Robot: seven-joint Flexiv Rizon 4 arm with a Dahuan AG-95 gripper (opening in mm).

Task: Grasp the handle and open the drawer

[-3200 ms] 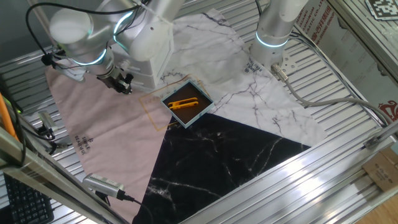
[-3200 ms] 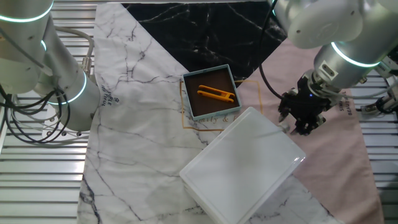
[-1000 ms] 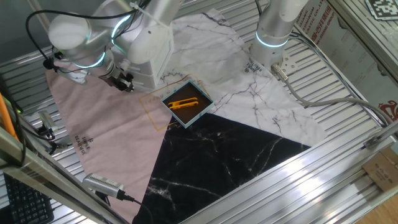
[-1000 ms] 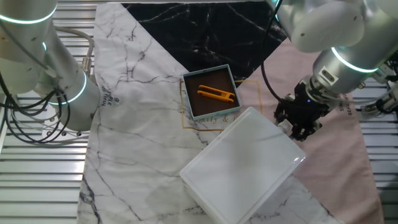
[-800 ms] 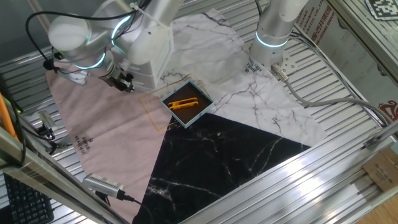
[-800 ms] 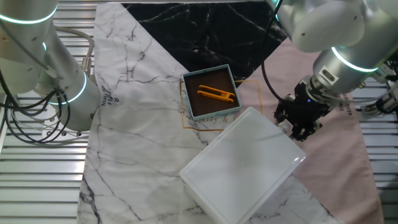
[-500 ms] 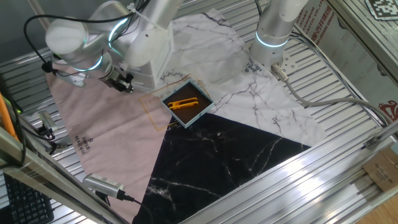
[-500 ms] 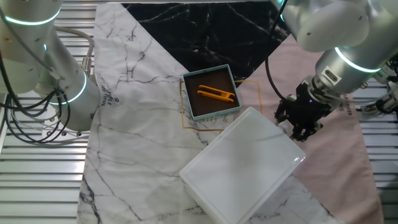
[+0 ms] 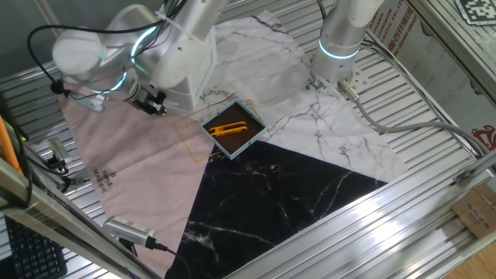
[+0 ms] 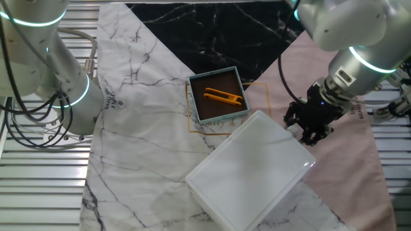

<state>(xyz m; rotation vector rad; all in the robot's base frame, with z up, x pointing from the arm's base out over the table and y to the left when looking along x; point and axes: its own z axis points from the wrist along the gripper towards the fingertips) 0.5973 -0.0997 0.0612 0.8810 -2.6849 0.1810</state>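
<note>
Tool [image 10: 309,136] of the arm hangs right at the front face of the white cabinet [image 10: 247,170], its black fingers [image 10: 303,136] pointing down toward the pink cloth [image 10: 347,160] beside the box. In one fixed view the same tool [image 9: 153,105] sits low against the cabinet's white front [image 9: 180,94], where the drawer would be, though the drawer's outline cannot be made out from either side. The handle is visible as a short white piece projecting from the front at the tool's dark fingers, but whether the fingers are clamped on it, merely around it, or apart cannot be told. The cabinet stands on the cloths that cover the table [image 9: 434,93], partly on white marbled cloth [image 10: 141,128] and partly at the edge of the pink one. Just beside the cabinet's corner lies a shallow blue-edged tray [image 10: 218,95] with an orange tool-like object [image 10: 223,97] inside it; in one fixed view that tray [image 9: 232,129] is near the cabinet but not touching it. A black marbled cloth [image 9: 271,201] covers the part of the table beyond the tray. A second arm [image 9: 345,35] stands upright at the far side, well apart from the cabinet.
</note>
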